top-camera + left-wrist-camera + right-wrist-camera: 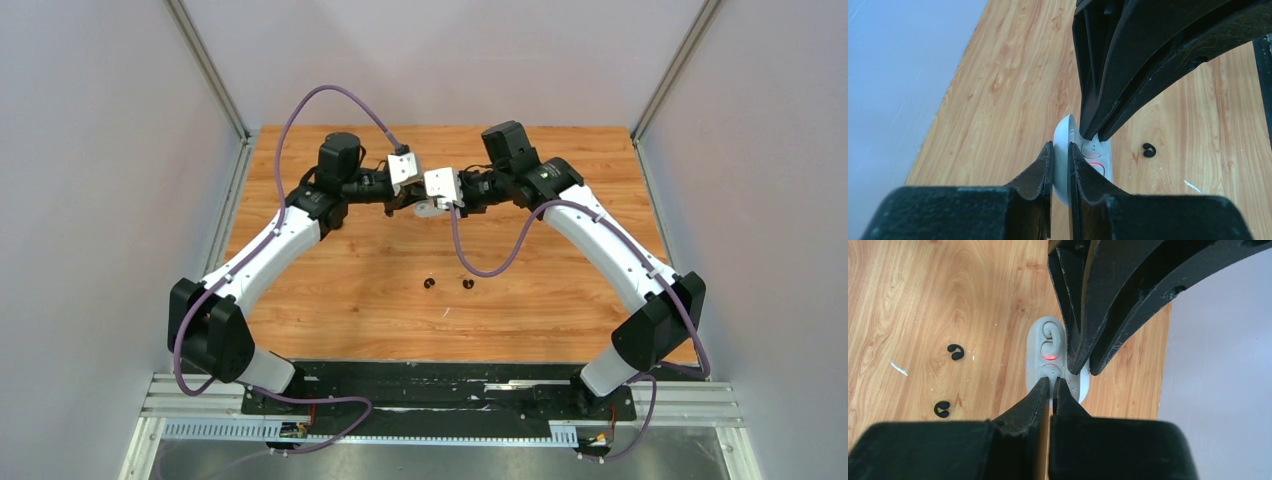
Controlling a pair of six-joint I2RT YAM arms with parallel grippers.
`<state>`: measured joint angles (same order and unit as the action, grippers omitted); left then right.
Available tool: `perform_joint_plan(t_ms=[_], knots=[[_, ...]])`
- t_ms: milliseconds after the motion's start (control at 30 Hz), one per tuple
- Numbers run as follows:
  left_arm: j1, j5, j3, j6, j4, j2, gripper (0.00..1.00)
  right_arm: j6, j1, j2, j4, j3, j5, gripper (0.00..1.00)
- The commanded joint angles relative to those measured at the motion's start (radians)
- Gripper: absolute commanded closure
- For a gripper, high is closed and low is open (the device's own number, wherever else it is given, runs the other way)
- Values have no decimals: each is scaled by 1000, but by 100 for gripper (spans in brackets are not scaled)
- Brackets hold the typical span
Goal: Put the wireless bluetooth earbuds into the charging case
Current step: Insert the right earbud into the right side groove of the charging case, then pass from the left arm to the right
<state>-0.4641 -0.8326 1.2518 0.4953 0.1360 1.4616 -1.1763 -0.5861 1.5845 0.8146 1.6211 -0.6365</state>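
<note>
My left gripper [1060, 149] is clamped on the edge of the white case [1033, 360], upper middle in the overhead view. My right gripper [1052, 383] is closed, its tips against the open case, with a white earbud held between them. Another white earbud [1049, 336] sits in the case by a red light [1049, 356], and two black earbuds [430, 283] lie on the table [330, 290], centre of that view.
</note>
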Motion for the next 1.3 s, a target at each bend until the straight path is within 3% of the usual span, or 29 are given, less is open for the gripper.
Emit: perform_joint_plan(t_ms=[0,500,633,767,833,867,1000,1267], knots=[[-7,-13,10,-34,-69,-14,100,-19,-7,16,43,46,-9,99],[-7,-23,0,8,-52,-23,100,141,-10,22,21,168,56,65],[-6,-21,-1,13,-56,-22,100,275,29,-8,1,168,16,57],[-7,-22,-3,24,-56,-28,100,527,129,-22,-70,149,-84,46],[-6,-28,-2,34,-55,-32,100,568,184,-14,-90,137,-152,45],[-7,-29,0,39,-54,-35,100,670,208,-5,-90,124,-187,43],[-7,-29,-2,33,-82,-52,100,776,264,17,-101,70,-330,43],[-7,-10,-76,-99,-351,-109,100,837,273,82,-126,77,-562,41]])
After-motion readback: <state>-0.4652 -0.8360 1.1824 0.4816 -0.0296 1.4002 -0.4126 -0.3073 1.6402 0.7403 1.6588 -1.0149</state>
